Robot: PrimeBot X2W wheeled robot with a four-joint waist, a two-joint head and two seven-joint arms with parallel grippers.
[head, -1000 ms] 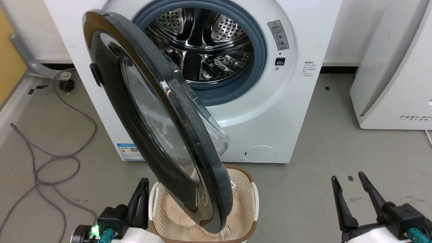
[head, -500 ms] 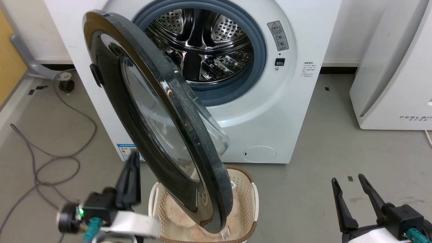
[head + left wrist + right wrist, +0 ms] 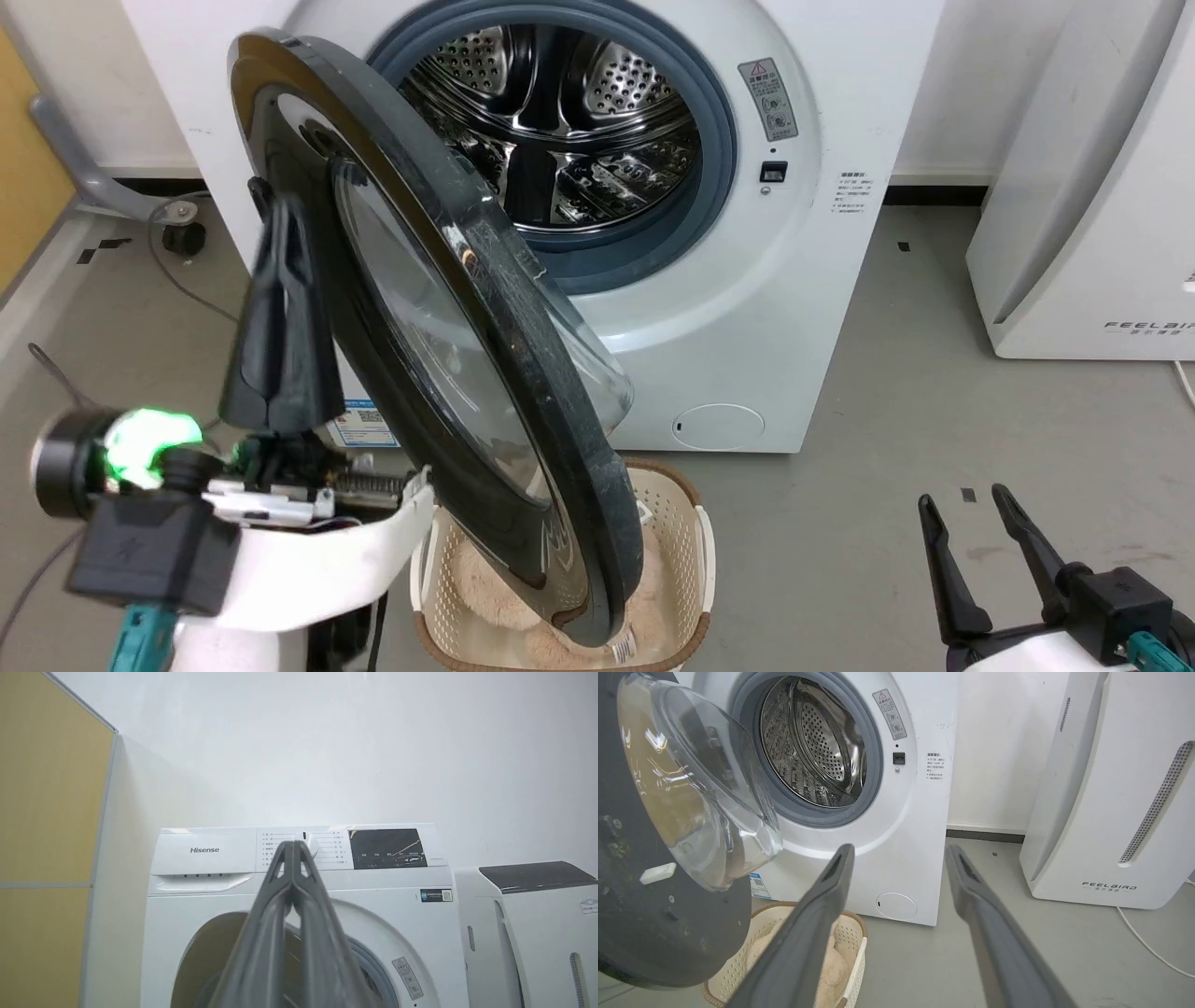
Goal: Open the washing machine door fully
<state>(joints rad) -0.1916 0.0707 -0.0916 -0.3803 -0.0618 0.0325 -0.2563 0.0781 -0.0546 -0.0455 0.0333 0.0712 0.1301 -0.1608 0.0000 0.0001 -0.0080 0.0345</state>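
Observation:
The white washing machine (image 3: 747,308) stands ahead with its steel drum exposed. The washing machine door (image 3: 551,392) hangs partly open, swung out toward me, its black rim nearly edge-on and its glass bowl facing the drum. My left gripper (image 3: 280,201) is raised on the door's outer left side, fingers shut on nothing; whether it touches the rim I cannot tell. In the left wrist view the left gripper (image 3: 293,843) points at the washing machine's (image 3: 205,896) control panel. My right gripper (image 3: 962,495) stands open low at the right. The right gripper (image 3: 899,848) faces the door's (image 3: 644,914) inner side.
A cream laundry basket (image 3: 677,523) holding beige plush sits on the floor under the door's lower edge. A white FEELBIRD appliance (image 3: 1092,187) stands to the right of the machine. Grey cables (image 3: 187,280) trail over the floor at the left.
My left arm has risen from the bottom edge up alongside the door's outer face, its fingers staying shut. The door and the right gripper have stayed put.

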